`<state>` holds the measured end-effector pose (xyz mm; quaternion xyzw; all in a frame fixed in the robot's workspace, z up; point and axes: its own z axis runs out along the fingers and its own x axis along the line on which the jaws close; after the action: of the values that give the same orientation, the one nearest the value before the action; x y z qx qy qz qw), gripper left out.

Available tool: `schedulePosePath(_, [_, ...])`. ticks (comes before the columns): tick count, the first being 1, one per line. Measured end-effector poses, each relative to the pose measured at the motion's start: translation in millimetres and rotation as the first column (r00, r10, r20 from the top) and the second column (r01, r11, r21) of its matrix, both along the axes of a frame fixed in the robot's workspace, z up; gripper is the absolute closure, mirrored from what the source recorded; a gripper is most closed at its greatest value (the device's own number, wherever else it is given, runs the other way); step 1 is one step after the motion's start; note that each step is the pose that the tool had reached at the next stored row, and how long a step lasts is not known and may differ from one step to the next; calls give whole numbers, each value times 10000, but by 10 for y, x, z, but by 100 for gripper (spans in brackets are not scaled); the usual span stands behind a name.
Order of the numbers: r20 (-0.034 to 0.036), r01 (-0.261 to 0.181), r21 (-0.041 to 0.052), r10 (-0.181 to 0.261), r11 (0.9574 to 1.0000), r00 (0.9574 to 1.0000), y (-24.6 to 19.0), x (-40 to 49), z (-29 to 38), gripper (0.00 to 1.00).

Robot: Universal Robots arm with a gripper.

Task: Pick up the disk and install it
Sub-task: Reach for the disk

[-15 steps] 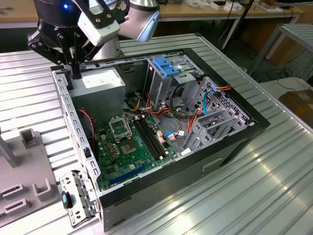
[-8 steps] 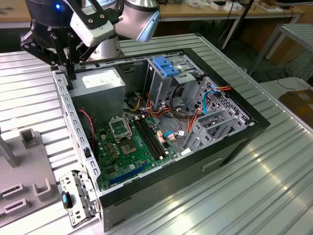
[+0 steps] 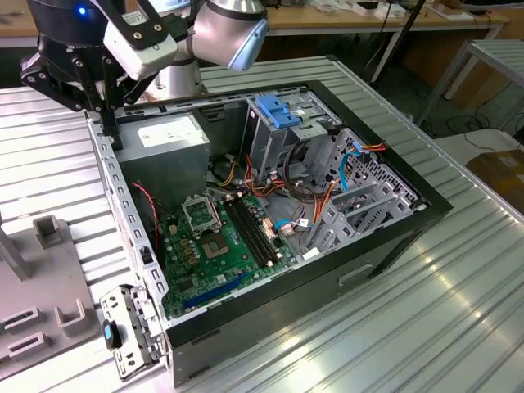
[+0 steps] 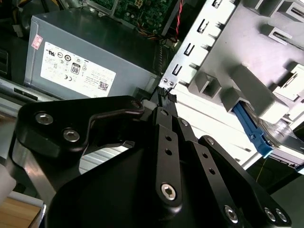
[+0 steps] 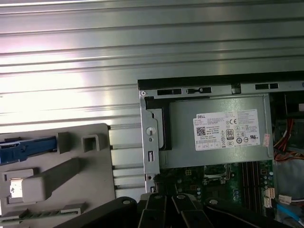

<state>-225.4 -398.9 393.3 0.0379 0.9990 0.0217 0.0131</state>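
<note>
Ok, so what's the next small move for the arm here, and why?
Probably shift the gripper off the case rim toward the grey holder: the disk, with its blue rail, sits in that holder, apart from the gripper, which hangs empty beside the power supply.

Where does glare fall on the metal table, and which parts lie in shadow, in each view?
First wrist view: white glare washes out part of the ribbed table. Exterior view: bright streaks on the table toward the exterior view's right, while the computer case is dimmer inside. Second wrist view: the power supply's label face is lit, its side toward the board in shadow; the gripper is dark.
</note>
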Motion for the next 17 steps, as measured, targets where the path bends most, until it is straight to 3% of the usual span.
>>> schedulePosePath(17, [0,0,-1,0,10000,10000,0,-197,0,89])
